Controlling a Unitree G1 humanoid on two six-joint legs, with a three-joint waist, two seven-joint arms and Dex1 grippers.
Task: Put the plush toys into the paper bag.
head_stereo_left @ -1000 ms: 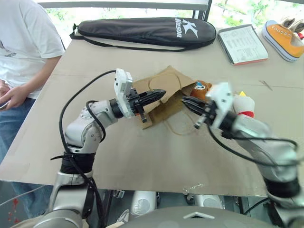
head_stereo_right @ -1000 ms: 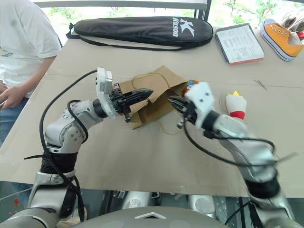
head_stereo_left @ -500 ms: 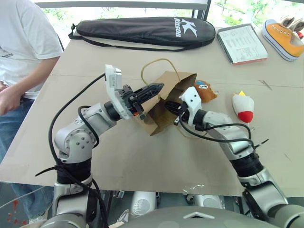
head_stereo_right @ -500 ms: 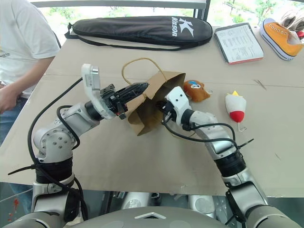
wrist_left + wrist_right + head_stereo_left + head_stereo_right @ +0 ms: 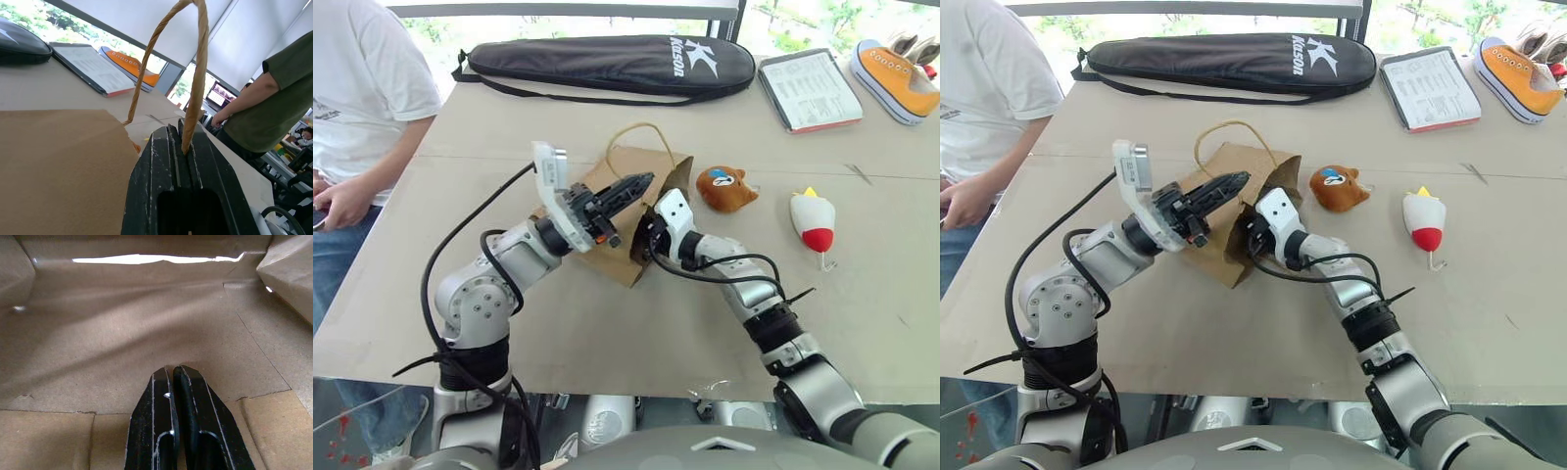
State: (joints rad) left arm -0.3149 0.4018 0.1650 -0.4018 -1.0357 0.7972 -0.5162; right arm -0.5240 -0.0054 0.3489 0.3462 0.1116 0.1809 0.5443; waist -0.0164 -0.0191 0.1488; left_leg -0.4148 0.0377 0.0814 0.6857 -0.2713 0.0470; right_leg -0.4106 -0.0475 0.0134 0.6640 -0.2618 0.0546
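Left gripper [image 5: 641, 182] stays pinched on the paper bag's [image 5: 607, 257] handle [image 5: 195, 73]; right gripper [image 5: 174, 377], closed and empty, has pushed inside, probably opening it; plush toys [image 5: 725, 188] wait at three o'clock.

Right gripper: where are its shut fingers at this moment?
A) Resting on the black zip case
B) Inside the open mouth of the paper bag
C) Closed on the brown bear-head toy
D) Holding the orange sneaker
B. The right gripper is shut with nothing in it, surrounded by the brown inner walls of the paper bag, whose handle the left gripper holds pinched.
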